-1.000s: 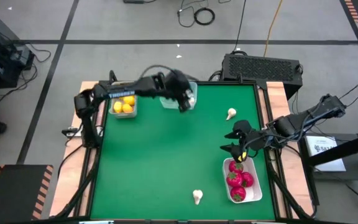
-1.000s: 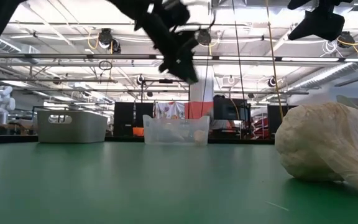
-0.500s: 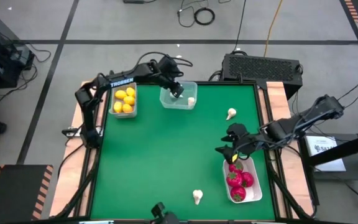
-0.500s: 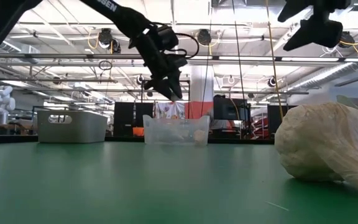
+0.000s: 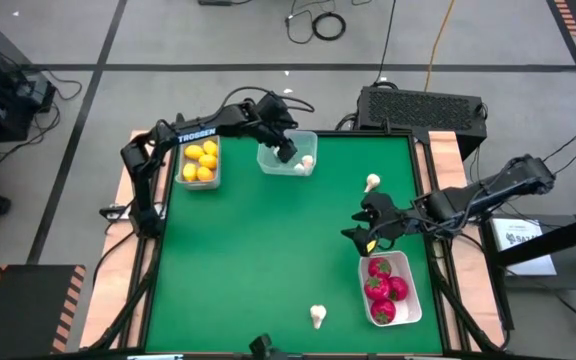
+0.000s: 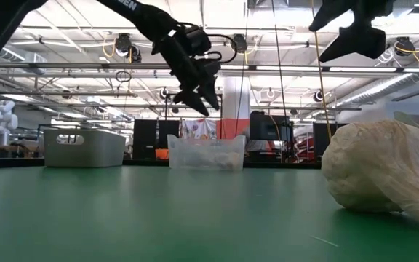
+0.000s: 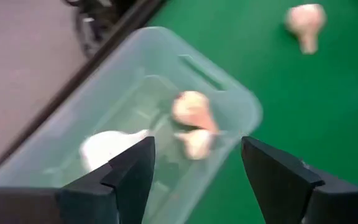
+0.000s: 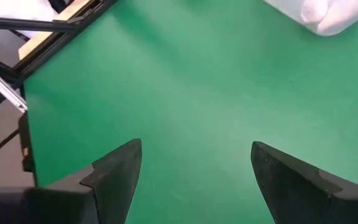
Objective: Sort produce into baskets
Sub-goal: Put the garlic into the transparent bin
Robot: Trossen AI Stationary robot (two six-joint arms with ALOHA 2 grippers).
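Left gripper (image 5: 287,150) hangs with fingers spread, nothing between them, right over the clear tub (image 5: 271,161), where white garlic bulbs (image 7: 192,116) lie below. Right gripper (image 5: 360,236), also spread and empty, hovers above bare green table (image 5: 258,260), the tray of red fruits (image 5: 385,288) just beside it. Two loose bulbs wait: one (image 5: 372,182) near the right gripper, another (image 5: 317,316) farther off. Best to drop straight down, fingers straddling the bulb, and close gently
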